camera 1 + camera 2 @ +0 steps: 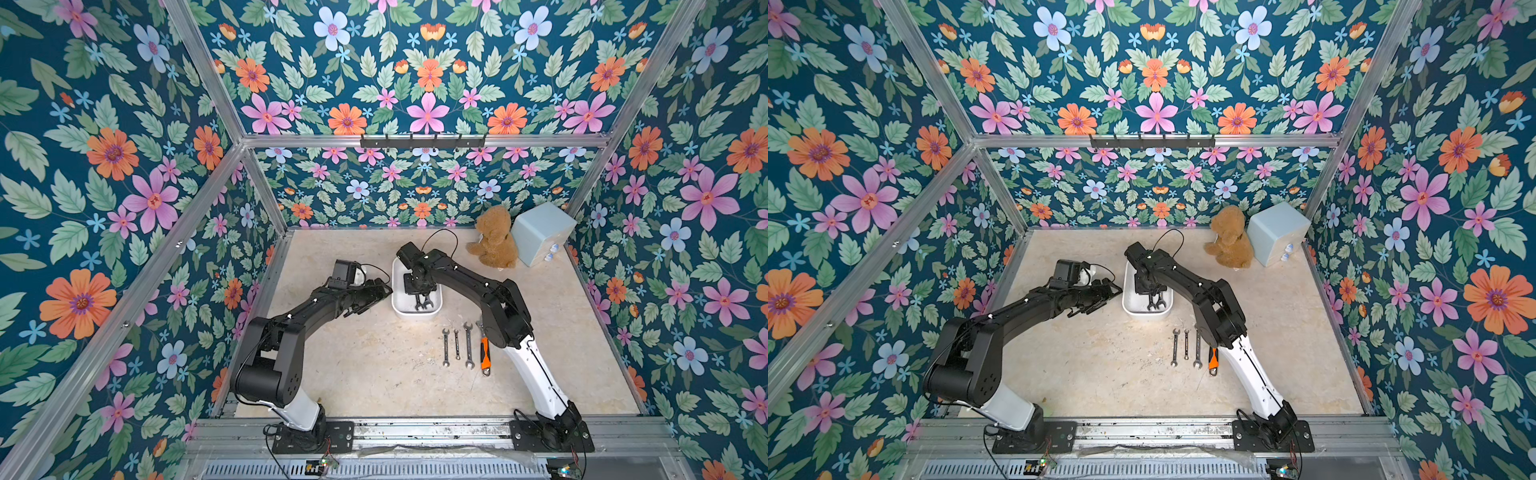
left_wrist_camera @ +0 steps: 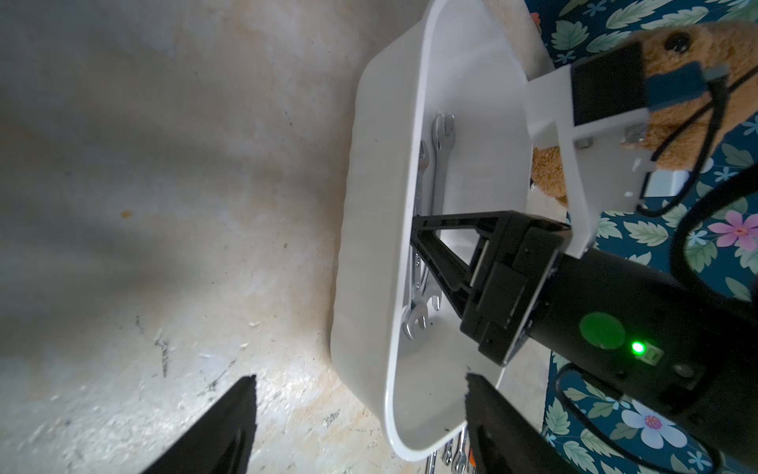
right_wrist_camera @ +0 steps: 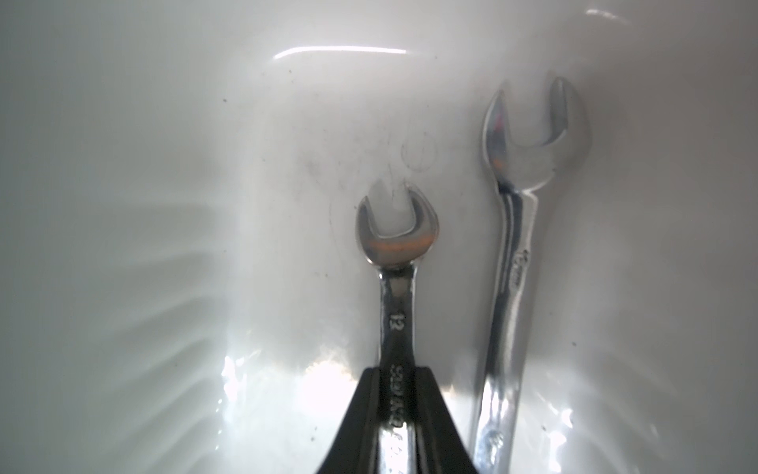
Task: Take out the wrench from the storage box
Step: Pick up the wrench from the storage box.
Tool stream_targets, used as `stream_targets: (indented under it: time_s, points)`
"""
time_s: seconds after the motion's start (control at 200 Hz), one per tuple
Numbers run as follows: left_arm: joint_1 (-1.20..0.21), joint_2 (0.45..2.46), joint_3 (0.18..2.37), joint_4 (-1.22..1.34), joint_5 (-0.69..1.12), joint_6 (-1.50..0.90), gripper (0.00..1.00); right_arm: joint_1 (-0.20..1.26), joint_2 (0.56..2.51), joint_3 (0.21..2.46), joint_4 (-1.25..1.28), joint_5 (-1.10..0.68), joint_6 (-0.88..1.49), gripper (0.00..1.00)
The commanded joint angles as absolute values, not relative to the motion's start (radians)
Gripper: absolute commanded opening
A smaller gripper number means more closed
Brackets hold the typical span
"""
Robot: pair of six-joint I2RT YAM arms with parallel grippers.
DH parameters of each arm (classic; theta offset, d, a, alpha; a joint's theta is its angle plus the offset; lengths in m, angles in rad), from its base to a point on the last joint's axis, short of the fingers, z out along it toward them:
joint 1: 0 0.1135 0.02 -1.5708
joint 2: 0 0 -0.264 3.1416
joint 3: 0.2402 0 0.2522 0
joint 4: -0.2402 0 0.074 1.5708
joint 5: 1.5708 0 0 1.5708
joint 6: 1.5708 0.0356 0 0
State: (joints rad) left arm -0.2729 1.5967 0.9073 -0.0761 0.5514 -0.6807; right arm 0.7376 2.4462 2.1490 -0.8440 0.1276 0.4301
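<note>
The storage box (image 1: 396, 308) (image 1: 1128, 308) is a white shallow tub mid-table. Two steel wrenches lie in it side by side. My right gripper (image 3: 397, 371) (image 1: 417, 291) reaches down into the box and is shut on the shaft of the smaller wrench (image 3: 396, 324), marked 12. The larger wrench (image 3: 512, 266) lies loose beside it. In the left wrist view both wrenches (image 2: 439, 164) show along the box wall (image 2: 369, 205). My left gripper (image 2: 360, 381) (image 1: 382, 293) is open at the box's left side. Its fingers both stand outside the box wall, and contact cannot be told.
Three steel wrenches (image 1: 457, 347) and an orange-handled adjustable wrench (image 1: 484, 353) lie in a row on the table in front of the box. A brown teddy bear (image 1: 494, 239) and a pale blue cube box (image 1: 540, 232) stand at the back right. Patterned walls close in the table.
</note>
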Motion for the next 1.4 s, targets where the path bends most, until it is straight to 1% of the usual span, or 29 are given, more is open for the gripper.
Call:
stream_targets:
  time_s: [0.0,0.445,0.685,0.935,1.125,1.395]
  points:
    - [-0.272,1.588,0.907,-0.069,0.554,-0.676,0.83,0.737,2.422,2.150,-0.857,0.119,0.441,0.15]
    - [-0.270,1.578,0.908,-0.083,0.544,-0.666,0.83,0.737,2.432,2.177,-0.848,0.102,0.456,0.15]
    - [-0.268,1.573,0.911,-0.086,0.542,-0.664,0.83,0.736,2.422,2.247,-0.893,0.119,0.443,0.15]
    - [-0.261,1.562,0.920,-0.095,0.537,-0.658,0.83,0.735,2.363,2.259,-0.925,0.143,0.436,0.15]
    - [-0.256,1.553,0.922,-0.109,0.527,-0.647,0.83,0.735,2.261,2.166,-0.920,0.173,0.440,0.15]
    - [-0.256,1.540,0.935,-0.116,0.516,-0.646,0.83,0.738,1.991,1.802,-0.823,0.192,0.498,0.15]
